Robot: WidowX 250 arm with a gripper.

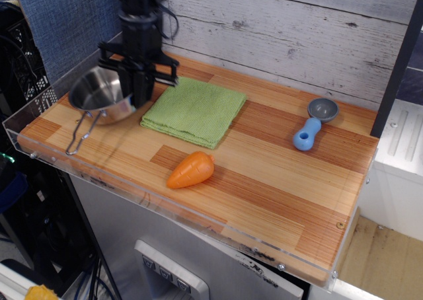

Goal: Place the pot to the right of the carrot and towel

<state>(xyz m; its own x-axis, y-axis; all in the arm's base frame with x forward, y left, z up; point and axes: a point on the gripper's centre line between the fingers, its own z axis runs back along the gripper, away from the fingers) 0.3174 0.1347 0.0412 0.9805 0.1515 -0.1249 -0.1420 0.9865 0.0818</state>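
The shiny steel pot is at the far left of the wooden table, tilted, with its wire loop handle pointing toward the front edge. My black gripper comes down from above and is shut on the pot's right rim. The light green towel lies just right of the gripper, its left edge close to it. The orange carrot lies in front of the towel near the table's front.
A blue-handled scoop with a grey cup lies at the right back. A clear plastic lip runs along the table's left and front edges. A grey plank wall stands behind.
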